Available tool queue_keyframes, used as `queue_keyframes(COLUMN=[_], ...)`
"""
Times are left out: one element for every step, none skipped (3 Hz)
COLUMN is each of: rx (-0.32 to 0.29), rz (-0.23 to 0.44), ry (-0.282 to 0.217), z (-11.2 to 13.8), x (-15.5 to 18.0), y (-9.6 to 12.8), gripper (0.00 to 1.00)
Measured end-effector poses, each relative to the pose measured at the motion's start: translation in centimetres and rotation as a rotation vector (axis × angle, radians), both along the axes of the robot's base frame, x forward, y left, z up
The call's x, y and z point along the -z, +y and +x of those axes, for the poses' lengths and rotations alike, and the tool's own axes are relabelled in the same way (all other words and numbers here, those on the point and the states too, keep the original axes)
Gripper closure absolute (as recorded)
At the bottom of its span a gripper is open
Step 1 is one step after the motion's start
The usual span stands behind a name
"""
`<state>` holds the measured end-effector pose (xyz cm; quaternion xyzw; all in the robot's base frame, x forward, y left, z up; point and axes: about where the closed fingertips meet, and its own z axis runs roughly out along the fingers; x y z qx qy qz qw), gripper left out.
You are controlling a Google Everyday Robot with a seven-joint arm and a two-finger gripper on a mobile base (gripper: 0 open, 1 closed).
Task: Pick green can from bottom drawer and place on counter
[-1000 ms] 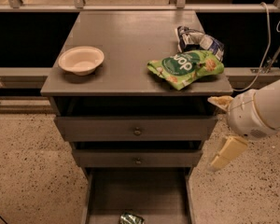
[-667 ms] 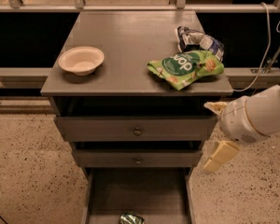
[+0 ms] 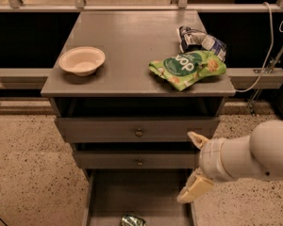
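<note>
The green can [image 3: 133, 220] lies on the floor of the open bottom drawer [image 3: 146, 192], at the bottom edge of the view, partly cut off. The counter [image 3: 127, 46] is the grey cabinet's top. My gripper [image 3: 194, 166] hangs at the right, in front of the cabinet's right side, level with the middle drawer and above the bottom drawer's right wall. Its two cream fingers [image 3: 193, 189] are spread apart and hold nothing. It is above and to the right of the can.
On the counter stand a cream bowl [image 3: 82, 60] at the left, a green snack bag [image 3: 187, 68] at the right and a dark crumpled bag [image 3: 200, 40] behind it. Two shallower drawers with knobs [image 3: 138, 132] are shut. Speckled floor lies around.
My arm and gripper have moved down and to the left, closer to the open bottom drawer. The can and the counter's things have not moved.
</note>
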<state>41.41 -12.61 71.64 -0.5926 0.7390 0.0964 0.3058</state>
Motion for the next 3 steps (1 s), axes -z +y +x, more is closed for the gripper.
queue_keyframes(rx=[0.001, -0.014, -0.060], rz=[0.056, 0.070, 0.048], ry=[-0.098, -0.157, -0.088], z=[0.2, 0.3, 1.2], x=[1.4, 1.5, 5.3], y=[0.9, 0.9, 1.4], gripper=[0.00, 0.00, 0.00])
